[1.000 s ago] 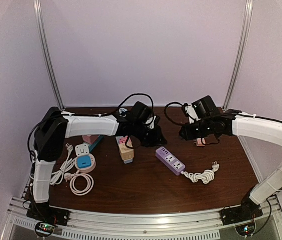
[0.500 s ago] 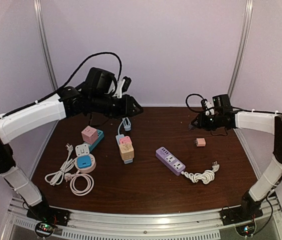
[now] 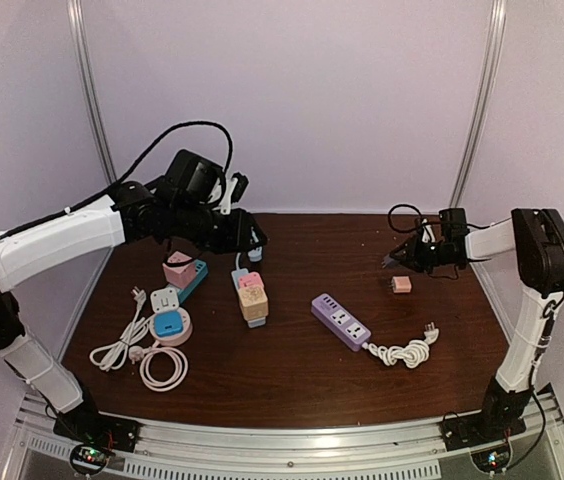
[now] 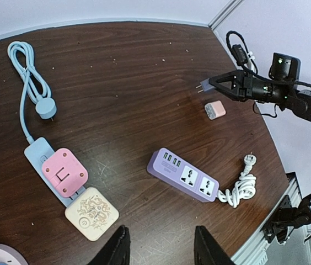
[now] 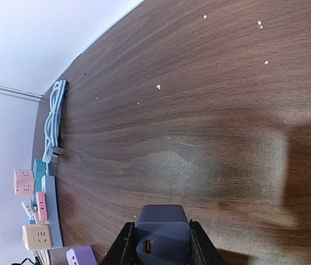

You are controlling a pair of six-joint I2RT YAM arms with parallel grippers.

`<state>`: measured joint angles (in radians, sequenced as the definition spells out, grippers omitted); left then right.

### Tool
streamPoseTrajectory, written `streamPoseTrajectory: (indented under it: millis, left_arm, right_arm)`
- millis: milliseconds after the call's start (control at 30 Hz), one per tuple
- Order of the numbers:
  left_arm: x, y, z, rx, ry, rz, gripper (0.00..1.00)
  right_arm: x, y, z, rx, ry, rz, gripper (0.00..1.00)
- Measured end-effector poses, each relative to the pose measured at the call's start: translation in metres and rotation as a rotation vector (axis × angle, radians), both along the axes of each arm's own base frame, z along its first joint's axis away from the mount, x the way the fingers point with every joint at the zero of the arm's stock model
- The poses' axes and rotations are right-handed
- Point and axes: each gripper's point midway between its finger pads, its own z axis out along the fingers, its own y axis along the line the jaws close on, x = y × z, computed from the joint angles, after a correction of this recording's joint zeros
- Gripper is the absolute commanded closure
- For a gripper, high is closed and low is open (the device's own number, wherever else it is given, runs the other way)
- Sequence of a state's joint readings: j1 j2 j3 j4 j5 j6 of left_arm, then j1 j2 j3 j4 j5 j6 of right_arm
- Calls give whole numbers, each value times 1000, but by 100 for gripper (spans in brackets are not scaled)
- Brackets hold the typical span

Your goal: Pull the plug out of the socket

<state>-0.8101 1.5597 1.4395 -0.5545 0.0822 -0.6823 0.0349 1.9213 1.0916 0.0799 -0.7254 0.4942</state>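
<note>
Dark plug point(image 5: 161, 234) is out, pinched in the right jaws; left jaws hang open, empty; two plugs point(image 4: 64, 172) sit in the blue strip point(image 4: 33, 153).

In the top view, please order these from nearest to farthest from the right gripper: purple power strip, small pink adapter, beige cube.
1. small pink adapter, right side, close by the right gripper.
2. purple power strip, centre.
3. beige cube, left of centre.

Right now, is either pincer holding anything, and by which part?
The right pincer grips a dark grey-blue plug adapter block by its two side faces, prongs sticking out front. The left pincer is open and holds nothing.
</note>
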Motion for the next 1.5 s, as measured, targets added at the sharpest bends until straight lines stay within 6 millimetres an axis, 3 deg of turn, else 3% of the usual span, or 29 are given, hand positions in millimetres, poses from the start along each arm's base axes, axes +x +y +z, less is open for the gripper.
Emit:
streamPoseTrajectory:
  millis: [400,567,700,967,1133,1333,1500]
  left_arm:
    - [0,0,0,-1,3,0,58]
    - [0,-1,-2,-1,10,1,58]
    - [0,-1,-3,-2,12,0,58]
    - [-1,1,-11,12,25,1,57]
    - [-2,2,-16,22,32,4,55]
    - [-3,7,-28,43,49,10,55]
    - [-5,15,-48,82,76,32,55]
  right_arm:
    - [18,-16,-10,47,15,-8,78]
    - [17,-28,-25,46,55,-33,63]
    - [18,-36,-26,47,54,-44,49]
    - [13,-56,-30,28,74,-85,40]
    - [9,-62,-18,-23,68,-105,36]
    - [3,-69,16,-141,16,-141,21]
    - [-6,-47,48,-235,-48,-120,12]
